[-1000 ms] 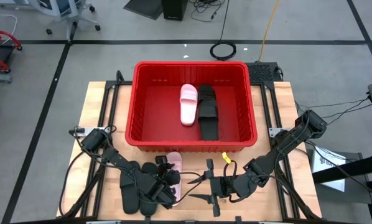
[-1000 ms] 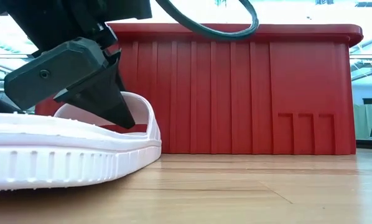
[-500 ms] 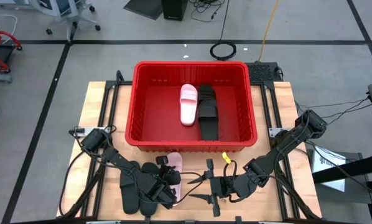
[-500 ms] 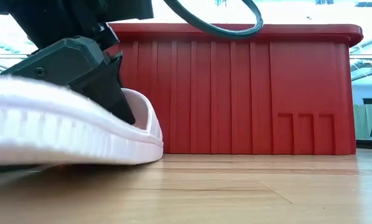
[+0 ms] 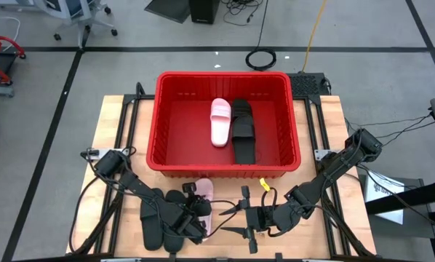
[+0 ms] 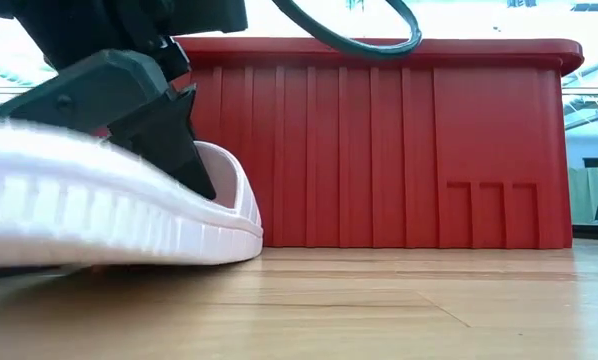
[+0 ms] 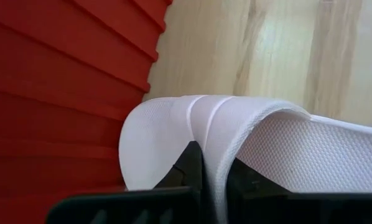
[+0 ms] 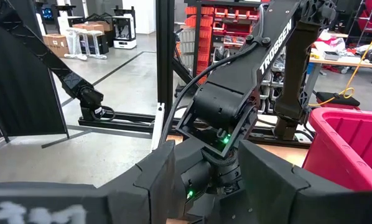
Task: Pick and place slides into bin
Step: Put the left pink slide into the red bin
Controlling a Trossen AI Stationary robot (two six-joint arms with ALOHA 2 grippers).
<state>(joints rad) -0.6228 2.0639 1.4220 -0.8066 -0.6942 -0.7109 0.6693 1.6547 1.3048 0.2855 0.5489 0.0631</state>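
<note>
The pink slide [image 5: 204,198] lies on the table [image 5: 112,116], just in front of the near wall of the red bin [image 5: 159,116]. The left gripper [image 5: 198,209] is pressed together on its strap; in the left wrist view the white strap [image 7: 204,124] sits pinched between the two dark fingers [image 7: 189,168]. In the low view one end of this slide [image 6: 99,210] looks already raised from the wood, w/ only the end nearer the bin seeming to touch.

Step in hand, as a judgement: the grasp is made and the lift is starting. The next move probably calls for raising the slide high enough to clear the thick rim of the bin, carrying it to the far side over the wall, then letting go inside. One pink slide [image 5: 220,122] and one black slide [image 5: 241,131] lie side by side in the bin, so free floor is at the left part.

Two black slides [image 5: 153,218] wait on the table, left of the gripper, partly under the left arm. The right gripper [image 5: 241,220] hovers near the front edge, to the right of the pink slide, fingers spread and holding nothing.

Views: only the high view shows the bin contents and both arms. Only the low view shows the tilt of the sole vs. the table. Only the left wrist view shows the pinch itself. The right wrist view looks past its own fingers at the other arm and the room behind, no slide in it.
</note>
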